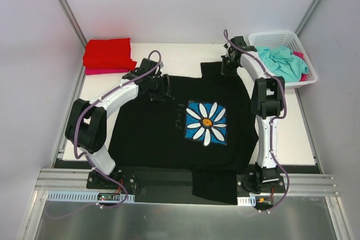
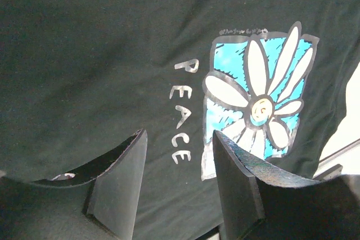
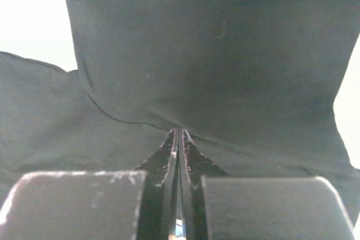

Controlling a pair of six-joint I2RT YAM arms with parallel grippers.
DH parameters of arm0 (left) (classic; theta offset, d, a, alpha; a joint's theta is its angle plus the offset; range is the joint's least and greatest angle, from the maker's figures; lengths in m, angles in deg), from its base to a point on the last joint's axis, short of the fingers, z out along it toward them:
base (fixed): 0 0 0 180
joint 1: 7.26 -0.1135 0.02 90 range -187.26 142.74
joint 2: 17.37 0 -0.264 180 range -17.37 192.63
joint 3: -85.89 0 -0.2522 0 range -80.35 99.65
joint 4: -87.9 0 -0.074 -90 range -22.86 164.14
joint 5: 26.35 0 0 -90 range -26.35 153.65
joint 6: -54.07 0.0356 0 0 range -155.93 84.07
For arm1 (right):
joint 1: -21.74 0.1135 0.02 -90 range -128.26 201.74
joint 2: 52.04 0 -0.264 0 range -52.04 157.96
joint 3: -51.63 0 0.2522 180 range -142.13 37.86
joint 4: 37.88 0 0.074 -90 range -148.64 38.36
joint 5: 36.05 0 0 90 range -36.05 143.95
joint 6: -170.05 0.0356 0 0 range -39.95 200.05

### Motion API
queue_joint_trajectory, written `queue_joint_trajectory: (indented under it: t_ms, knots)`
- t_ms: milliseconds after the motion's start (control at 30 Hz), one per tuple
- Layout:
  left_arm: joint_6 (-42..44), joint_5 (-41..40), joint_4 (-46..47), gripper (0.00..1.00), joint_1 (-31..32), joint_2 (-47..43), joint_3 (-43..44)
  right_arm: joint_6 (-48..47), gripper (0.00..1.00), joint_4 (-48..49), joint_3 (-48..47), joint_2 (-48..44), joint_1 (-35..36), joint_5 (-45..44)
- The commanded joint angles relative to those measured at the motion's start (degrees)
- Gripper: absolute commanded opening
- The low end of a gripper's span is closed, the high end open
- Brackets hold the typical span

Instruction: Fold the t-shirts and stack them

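While the black t-shirt (image 1: 157,133) lies sideways on the worktop with one sleeve over the near edge, my right gripper (image 1: 228,67) is shut and empty at its far sleeve and my left gripper (image 1: 160,90) hovers half-open, empty.

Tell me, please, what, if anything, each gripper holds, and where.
The right gripper is shut but empty at the black t-shirt's far sleeve; the left gripper holds nothing.
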Motion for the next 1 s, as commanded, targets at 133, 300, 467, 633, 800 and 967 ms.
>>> queue_joint_trajectory:
  t_ms: [133, 300, 467, 633, 800, 967]
  knots:
    - [0.38, 1.24, -0.97, 0.50, 0.23, -2.57, 0.89, 1.37, 0.01, -2.76, -8.87, 6.12, -2.26, 13.64]
    - [-0.15, 1.50, -1.05, 0.50, 0.23, -2.22, 1.15, 3.82, 0.01, 0.40, -10.02, 8.41, -3.67, 18.74]
    - [-0.59, 2.47, -0.97, 0.50, 0.23, -2.05, 1.15, 4.88, 0.01, 2.94, -11.95, 11.30, -4.81, 23.14]
    - [-1.38, 2.73, -0.97, 0.50, 0.23, -2.57, 0.80, 8.39, 0.01, 5.58, -13.80, 14.03, -5.25, 26.56]
    - [-1.82, 2.56, -0.97, 0.50, 0.23, -2.75, 0.89, 11.91, 0.01, 9.00, -14.42, 16.15, -5.43, 30.87]
    - [-2.08, 2.65, -1.05, 0.50, 0.23, -2.92, 1.24, 17.52, 0.01, 13.49, -13.36, 16.23, -5.34, 36.14]
